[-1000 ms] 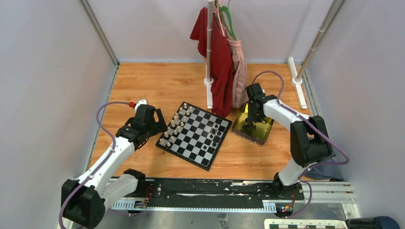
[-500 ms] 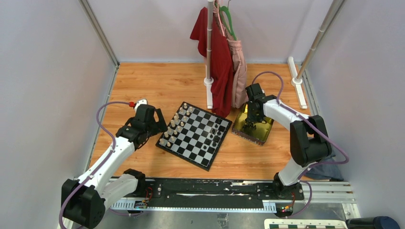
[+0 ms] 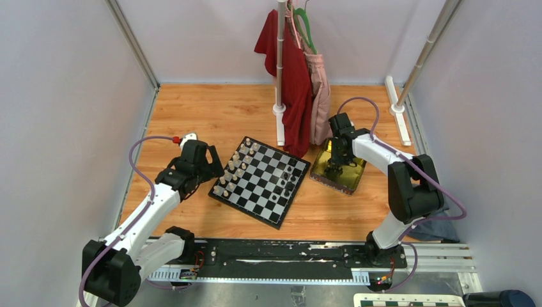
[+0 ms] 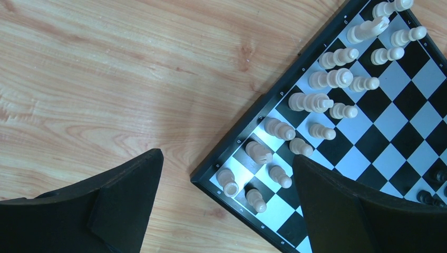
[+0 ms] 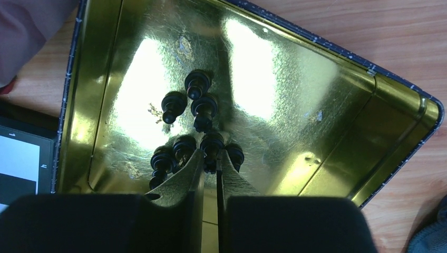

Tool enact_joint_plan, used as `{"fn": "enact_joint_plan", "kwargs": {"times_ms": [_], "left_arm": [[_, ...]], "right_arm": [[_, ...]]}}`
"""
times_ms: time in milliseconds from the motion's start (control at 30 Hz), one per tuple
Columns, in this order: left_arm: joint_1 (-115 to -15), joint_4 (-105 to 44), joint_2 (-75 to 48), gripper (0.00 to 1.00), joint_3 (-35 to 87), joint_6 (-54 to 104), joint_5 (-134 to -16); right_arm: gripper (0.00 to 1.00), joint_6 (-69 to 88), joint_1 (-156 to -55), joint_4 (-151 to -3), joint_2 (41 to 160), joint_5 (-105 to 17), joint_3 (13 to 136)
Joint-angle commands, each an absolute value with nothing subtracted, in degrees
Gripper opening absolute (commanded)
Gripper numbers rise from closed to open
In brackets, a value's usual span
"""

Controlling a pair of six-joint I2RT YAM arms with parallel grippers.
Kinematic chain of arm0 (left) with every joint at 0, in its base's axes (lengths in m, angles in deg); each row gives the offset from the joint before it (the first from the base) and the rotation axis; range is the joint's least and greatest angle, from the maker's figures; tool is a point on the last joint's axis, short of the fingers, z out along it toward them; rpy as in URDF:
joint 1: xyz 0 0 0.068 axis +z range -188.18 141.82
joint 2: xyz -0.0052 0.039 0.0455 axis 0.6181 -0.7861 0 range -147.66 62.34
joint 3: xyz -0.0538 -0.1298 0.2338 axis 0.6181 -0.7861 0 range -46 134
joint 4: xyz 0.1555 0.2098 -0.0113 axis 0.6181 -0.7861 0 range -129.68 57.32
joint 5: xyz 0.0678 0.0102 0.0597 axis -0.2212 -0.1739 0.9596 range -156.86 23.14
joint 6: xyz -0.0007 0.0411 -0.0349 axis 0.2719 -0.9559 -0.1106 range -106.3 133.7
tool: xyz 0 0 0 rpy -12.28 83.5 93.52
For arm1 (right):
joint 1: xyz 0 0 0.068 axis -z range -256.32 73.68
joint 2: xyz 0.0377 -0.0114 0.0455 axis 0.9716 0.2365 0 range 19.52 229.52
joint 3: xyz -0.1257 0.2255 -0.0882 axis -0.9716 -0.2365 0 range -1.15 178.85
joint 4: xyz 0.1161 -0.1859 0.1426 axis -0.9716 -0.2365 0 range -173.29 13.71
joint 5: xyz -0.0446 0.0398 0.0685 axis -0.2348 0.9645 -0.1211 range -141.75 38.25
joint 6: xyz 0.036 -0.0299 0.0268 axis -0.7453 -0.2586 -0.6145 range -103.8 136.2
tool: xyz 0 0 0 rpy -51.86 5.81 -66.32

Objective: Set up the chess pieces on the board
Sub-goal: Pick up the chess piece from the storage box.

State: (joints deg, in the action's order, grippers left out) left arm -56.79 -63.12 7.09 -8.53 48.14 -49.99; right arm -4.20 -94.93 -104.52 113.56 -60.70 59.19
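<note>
Hovering over wooden table (image 3: 211, 115), left jaws gape; right jaws shut beside chess piece (image 5: 212, 143).

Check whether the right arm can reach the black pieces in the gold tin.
Probably yes: the right gripper is inside the open tin, fingers shut beside one of the black pieces; nothing covers them.

A claw (image 5: 212, 158) reaches into a shiny gold tin tray (image 5: 327, 105). Its two dark fingers are shut, with one black chess piece (image 5: 212, 143) right at their tips. Six other black pieces (image 5: 204, 108) cluster just ahead of and beside the tips. Far to the claw's left are a chessboard (image 5: 18, 168) corner and a pink cloth (image 5: 26, 21). A wooden table (image 5: 369, 26) lies beyond the tray.
</note>
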Motion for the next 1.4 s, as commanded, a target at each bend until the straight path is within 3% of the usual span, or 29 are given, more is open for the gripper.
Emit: {"fn": "enact_joint_plan", "kwargs": {"times_ms": [0, 67, 733, 1367], "left_arm": [[-56.99, -62.64, 7.49, 1.0, -7.71, 47.53, -50.11], [-56.99, -62.77, 7.68, 1.0, -7.72, 47.53, -50.07], [-56.99, -64.23, 10.63, 1.0, -8.22, 47.84, -49.87], [-56.99, -63.8, 11.94, 1.0, -8.8, 48.38, -50.78]], "right_arm": [[0.05, -4.6, -94.16, -106.09, 113.9, -60.75, 57.84], [0.0, -4.6, -94.16, -106.09, 113.41, -61.02, 57.93], [0.0, -3.58, -94.89, -110.33, 106.91, -63.29, 62.91], [0.0, -4.69, -110.18, -116.41, 109.22, -65.85, 72.87]]}}
